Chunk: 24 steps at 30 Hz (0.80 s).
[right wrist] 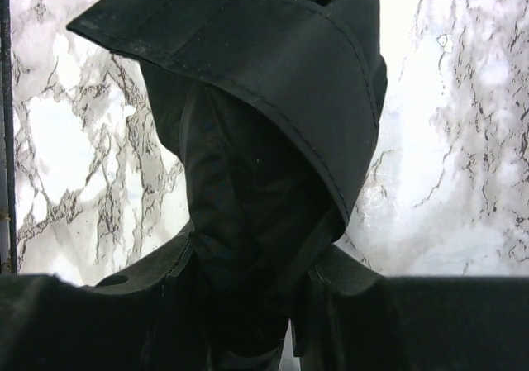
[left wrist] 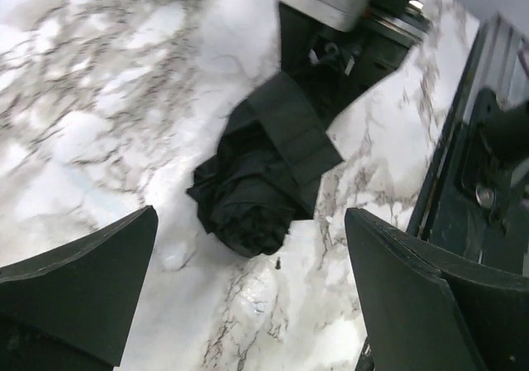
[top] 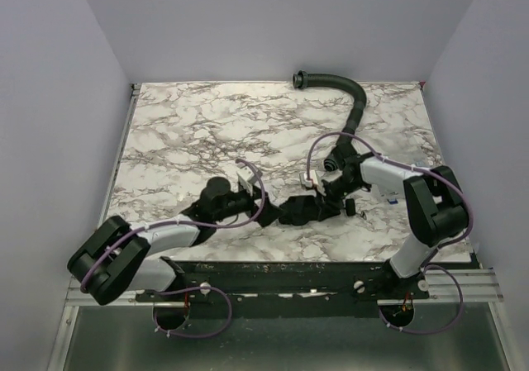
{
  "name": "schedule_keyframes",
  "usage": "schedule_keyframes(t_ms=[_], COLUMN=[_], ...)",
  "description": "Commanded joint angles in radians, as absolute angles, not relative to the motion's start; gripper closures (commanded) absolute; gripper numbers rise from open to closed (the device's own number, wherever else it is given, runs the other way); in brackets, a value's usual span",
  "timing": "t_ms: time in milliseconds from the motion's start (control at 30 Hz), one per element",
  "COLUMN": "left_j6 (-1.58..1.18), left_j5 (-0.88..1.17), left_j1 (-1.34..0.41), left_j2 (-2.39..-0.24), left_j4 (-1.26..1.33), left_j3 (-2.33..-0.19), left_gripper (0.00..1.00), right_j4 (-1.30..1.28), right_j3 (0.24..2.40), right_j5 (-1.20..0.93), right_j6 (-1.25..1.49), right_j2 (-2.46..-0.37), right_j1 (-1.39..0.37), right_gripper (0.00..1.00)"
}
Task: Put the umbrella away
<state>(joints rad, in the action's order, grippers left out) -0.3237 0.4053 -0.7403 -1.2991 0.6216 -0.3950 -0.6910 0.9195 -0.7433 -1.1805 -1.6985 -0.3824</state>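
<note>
between right jaws: umbrella point(right wrist: 264, 140) end, clenched; left jaws spread wide, umbrella ahead, untouched.

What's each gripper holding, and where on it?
Right gripper pinches the umbrella at one end of the folded bundle. Left gripper is open, holding nothing.

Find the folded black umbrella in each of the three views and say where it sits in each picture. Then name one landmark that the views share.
Top external: the umbrella lies low and centre, near the front edge of the marble tabletop.
Left wrist: the umbrella is mid-picture, its strap toward the upper right.
Right wrist: the umbrella fills the middle, close up.
Shared landmark: the marble tabletop, under it in all three.
</note>
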Motion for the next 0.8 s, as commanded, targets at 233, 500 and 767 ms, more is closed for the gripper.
schedule_keyframes(t_ms=[233,500,767], left_j6=[-0.348,-0.047,0.187], left_j5=[0.389,0.077,0.043], left_j1=[-0.709,-0.919,-0.946], left_j2=[-1.173,-1.092,-1.131], left_j4=[0.614,0.421,0.549], left_j3=[-0.355,-0.374,-0.361], left_gripper=[0.17,0.16,0.21], right_j4=[-0.703,-0.722,-0.73], right_j3=[0.909,0.941,0.971], right_j5=[-0.615,-0.621,-0.614], right_j6=[-1.128,-1.101,-1.068], right_j2=[-1.788,-1.837,-1.876], right_j1=[-0.405,-0.413,-0.415], right_gripper=[0.95,0.95,0.96])
